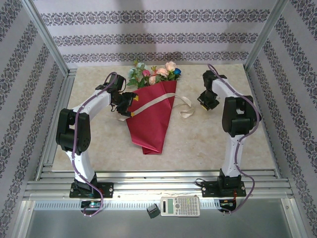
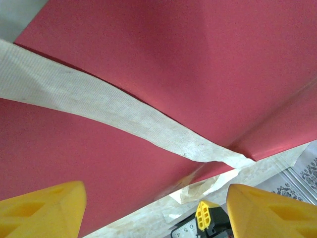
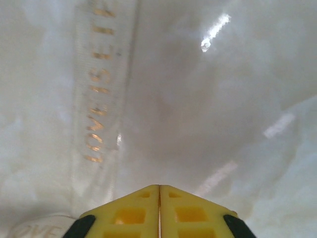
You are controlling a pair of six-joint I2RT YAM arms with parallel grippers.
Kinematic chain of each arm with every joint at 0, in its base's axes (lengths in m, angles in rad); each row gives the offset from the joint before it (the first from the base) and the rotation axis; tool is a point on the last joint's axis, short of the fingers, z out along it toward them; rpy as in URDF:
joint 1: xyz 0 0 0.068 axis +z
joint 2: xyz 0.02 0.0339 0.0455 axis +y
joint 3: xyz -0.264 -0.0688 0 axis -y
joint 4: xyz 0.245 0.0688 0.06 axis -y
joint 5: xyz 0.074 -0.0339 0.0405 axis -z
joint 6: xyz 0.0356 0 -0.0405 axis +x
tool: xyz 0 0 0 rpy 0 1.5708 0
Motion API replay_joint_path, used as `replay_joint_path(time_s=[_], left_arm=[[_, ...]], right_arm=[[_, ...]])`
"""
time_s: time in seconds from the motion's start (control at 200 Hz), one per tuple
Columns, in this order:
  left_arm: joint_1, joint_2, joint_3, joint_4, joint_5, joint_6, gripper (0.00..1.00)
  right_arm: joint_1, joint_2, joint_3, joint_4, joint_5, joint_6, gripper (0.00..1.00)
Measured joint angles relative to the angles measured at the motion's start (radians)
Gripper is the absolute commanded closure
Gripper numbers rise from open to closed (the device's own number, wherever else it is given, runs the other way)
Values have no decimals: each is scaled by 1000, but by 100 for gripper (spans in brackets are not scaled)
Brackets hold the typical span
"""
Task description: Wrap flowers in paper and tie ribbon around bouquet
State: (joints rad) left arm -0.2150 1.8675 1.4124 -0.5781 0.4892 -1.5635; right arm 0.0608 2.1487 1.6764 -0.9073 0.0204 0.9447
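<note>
While the bouquet (image 1: pixel 151 116) lies mid-table with the cream ribbon (image 1: pixel 154 103) draped across it, tying seems the step: the left gripper (image 2: pixel 156 208) gapes open at one end, the right gripper (image 3: pixel 159 208) is pinched shut and must next grasp the other.

Crimson paper (image 1: pixel 151 124); cream ribbon (image 1: pixel 153 104), gold lettering; pink, peach, blue flowers (image 1: pixel 158 73); marbled beige table (image 1: pixel 198 144).

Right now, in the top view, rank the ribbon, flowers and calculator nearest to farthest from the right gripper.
1. ribbon, just left of the right gripper.
2. flowers, farther back and left.
3. calculator, at the near edge.
</note>
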Motion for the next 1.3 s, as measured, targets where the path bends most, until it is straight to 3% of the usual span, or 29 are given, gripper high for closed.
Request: replay_joint_path(time_s=[0.05, 0.475, 0.59, 0.714, 0.799, 0.884, 1.019, 1.304], left_arm=[[0, 0, 2, -1, 0, 4, 25], [0, 0, 5, -1, 0, 11, 26], [0, 0, 5, 0, 0, 10, 26], [0, 0, 10, -1, 0, 10, 27], [1, 0, 21, -1, 3, 10, 27], [1, 0, 34, 0, 5, 10, 27], [3, 0, 47, 0, 8, 10, 27], [21, 0, 53, 2, 28, 6, 28]], right_arm=[[0, -5, -4, 2, -8, 3, 58], [3, 134, 201, -28, -36, 36, 57], [10, 189, 248, -73, -33, 46, 61], [17, 225, 335, -121, -37, 49, 78], [28, 253, 373, -140, -36, 45, 81], [34, 261, 383, -155, -34, 44, 79], [37, 261, 378, -182, -38, 42, 62], [47, 183, 238, -136, -67, 93, 72]])
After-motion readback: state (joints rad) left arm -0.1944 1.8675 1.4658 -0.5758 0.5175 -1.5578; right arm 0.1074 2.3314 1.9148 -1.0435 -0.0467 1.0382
